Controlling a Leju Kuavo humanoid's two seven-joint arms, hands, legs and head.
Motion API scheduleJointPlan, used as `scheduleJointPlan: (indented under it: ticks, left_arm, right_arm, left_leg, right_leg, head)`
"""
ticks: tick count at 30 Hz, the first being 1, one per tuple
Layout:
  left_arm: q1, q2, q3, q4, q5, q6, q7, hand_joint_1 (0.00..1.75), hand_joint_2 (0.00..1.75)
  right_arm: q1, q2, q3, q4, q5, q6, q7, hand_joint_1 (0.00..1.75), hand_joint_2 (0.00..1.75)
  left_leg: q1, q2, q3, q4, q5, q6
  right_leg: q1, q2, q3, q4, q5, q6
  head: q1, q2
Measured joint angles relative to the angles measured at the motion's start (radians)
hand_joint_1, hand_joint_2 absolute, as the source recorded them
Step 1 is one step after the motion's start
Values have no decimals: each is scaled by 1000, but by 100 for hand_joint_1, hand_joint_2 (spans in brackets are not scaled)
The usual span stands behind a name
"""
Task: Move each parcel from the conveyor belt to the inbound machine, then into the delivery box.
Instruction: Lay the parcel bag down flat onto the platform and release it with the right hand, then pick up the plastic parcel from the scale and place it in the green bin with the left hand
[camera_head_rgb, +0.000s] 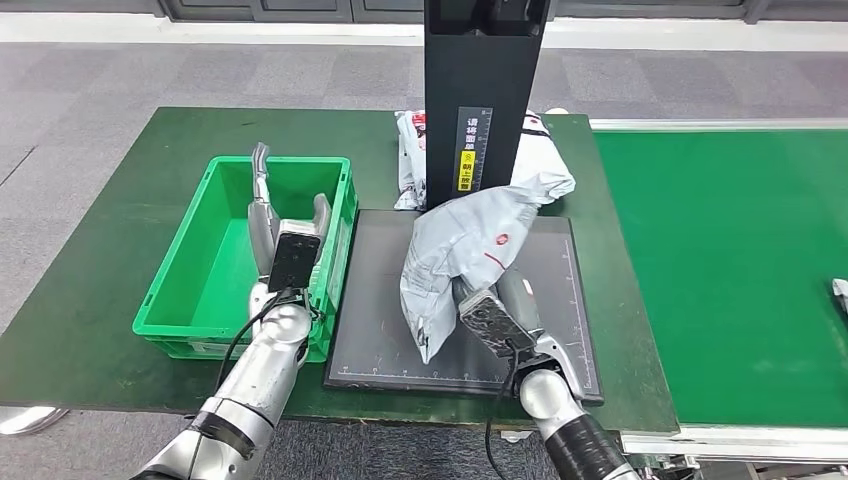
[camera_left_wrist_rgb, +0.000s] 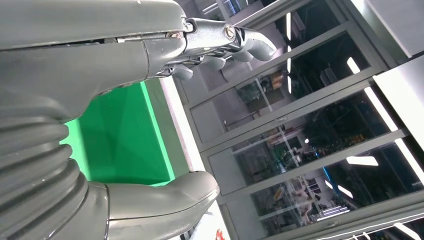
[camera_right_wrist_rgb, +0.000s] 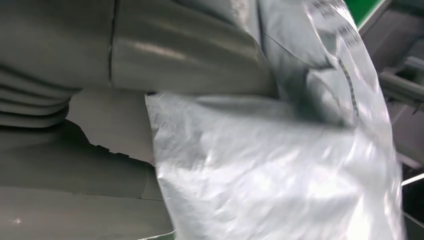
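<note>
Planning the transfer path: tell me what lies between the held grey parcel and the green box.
In the head view, bare black scanner platform separates the grey parcel from the green box; the left hand hangs over the box.

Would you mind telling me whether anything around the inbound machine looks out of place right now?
Yes: white parcels lie heaped behind the machine's black column, off the dark scanning plate. The right hand holds a grey parcel crumpled and tilted over the plate.
</note>
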Motion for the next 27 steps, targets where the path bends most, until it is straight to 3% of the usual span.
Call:
scheduleJointPlan:
  ticks: [15,27]
  left_arm:
    - [0,0,9,-9,-7,0,0,0,175]
    - [3,-14,8,1,-7,-61,0,0,175]
  right_arm:
    - [15,4,-43,-50,-21,44,1,0,0]
    - [18,1,-44,-41,-73,171,41,0,0]
  left_leg:
    - [0,0,0,0,0,0]
    - [0,0,0,0,0,0]
  right_leg:
    - [0,0,0,0,0,0]
    - [0,0,0,0,0,0]
  head:
    - [0,0]
    - [0,0]
